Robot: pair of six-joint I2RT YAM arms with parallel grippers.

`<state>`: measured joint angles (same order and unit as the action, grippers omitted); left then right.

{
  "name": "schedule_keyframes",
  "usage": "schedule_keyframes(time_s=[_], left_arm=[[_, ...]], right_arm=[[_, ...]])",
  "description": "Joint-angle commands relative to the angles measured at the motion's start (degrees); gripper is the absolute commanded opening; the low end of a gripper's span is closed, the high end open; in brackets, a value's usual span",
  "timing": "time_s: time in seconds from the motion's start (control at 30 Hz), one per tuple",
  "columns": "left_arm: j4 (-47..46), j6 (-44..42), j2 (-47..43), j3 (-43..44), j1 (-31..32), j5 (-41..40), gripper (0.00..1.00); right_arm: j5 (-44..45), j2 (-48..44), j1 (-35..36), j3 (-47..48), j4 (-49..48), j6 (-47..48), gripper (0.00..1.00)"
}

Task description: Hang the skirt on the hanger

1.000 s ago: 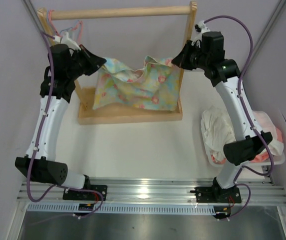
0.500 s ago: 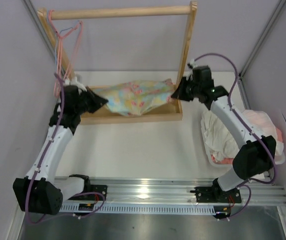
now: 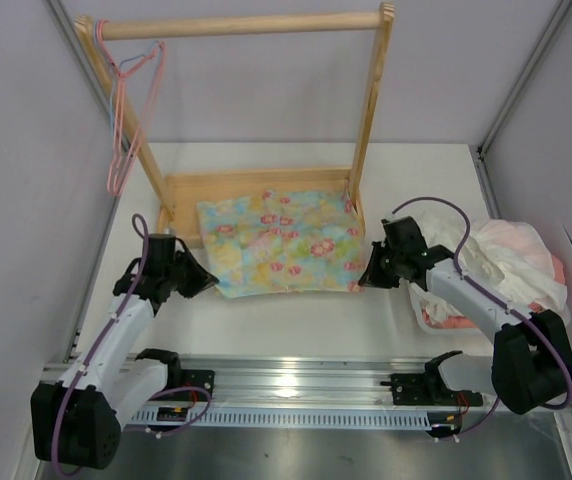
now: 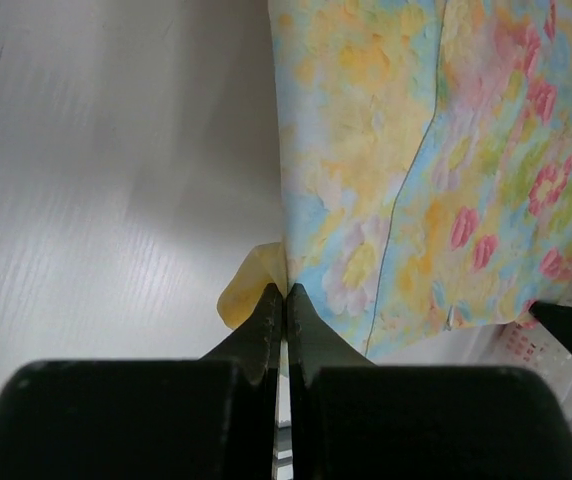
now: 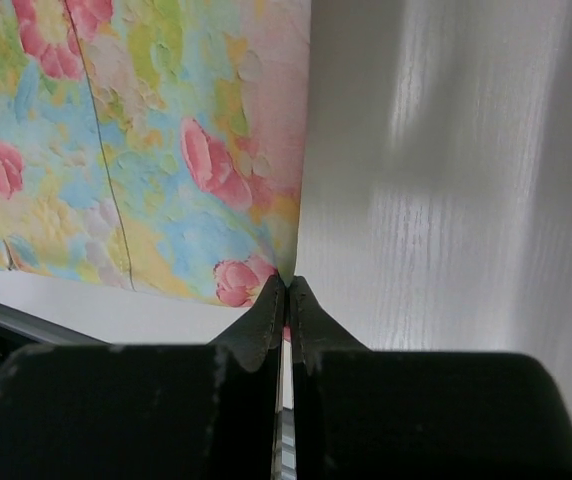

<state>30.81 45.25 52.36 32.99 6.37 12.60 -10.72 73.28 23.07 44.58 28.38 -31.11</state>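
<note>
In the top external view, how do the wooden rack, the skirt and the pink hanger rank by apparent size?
1. wooden rack
2. skirt
3. pink hanger, although it hangs higher, nearer the camera.

skirt (image 3: 281, 243): spread out, near edge held above worktop (image 3: 296, 325), far edge over rack (image 3: 370, 110) base
left gripper (image 3: 206, 283): at skirt's near left corner
right gripper (image 3: 363, 280): at its near right corner
hanger (image 3: 114, 170): hung on rack rail, far left

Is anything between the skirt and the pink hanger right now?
Yes: in the top view the rack's left post runs between the skirt and the hanger, and a blue hanger hangs with it.
</note>
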Motion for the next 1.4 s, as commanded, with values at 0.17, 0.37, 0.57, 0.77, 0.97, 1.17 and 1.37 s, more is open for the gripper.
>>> schedule_keyframes(time_s=[0.17, 0.37, 0.57, 0.77, 0.97, 1.17, 1.37], left_arm=[[1.7, -0.9, 0.6, -2.9, 0.5, -2.9, 0.02], [2.2, -9.6, -0.7, 4.1, 1.4, -2.1, 0.6], [3.2, -22.3, -3.2, 18.0, 5.3, -1.5, 0.7], [-1.2, -27.8, -0.6, 35.4, 12.8, -9.5, 0.7], [-5.4, -30.4, 10.8, 57.1, 12.7, -24.6, 0.68], [10.6, -28.8, 29.5, 89.6, 8.5, -30.9, 0.64], [19.2, -28.6, 38.3, 101.0, 4.8, -28.8, 0.63]], right_arm=[[6.0, -1.6, 0.0, -3.6, 0.5, -0.4, 0.0], [5.5, -1.8, 1.3, -2.0, 1.1, -0.7, 0.55], [5.4, -3.2, 2.7, 2.3, 3.2, -1.1, 0.81], [5.8, -3.0, 3.6, 8.7, 5.0, -1.0, 0.81], [5.6, -3.1, 3.6, 11.8, 4.5, -0.7, 0.81], [4.5, -1.8, 3.1, 13.8, 3.6, -0.4, 0.81], [3.1, 0.0, 2.9, 15.8, 3.2, 0.3, 0.81]])
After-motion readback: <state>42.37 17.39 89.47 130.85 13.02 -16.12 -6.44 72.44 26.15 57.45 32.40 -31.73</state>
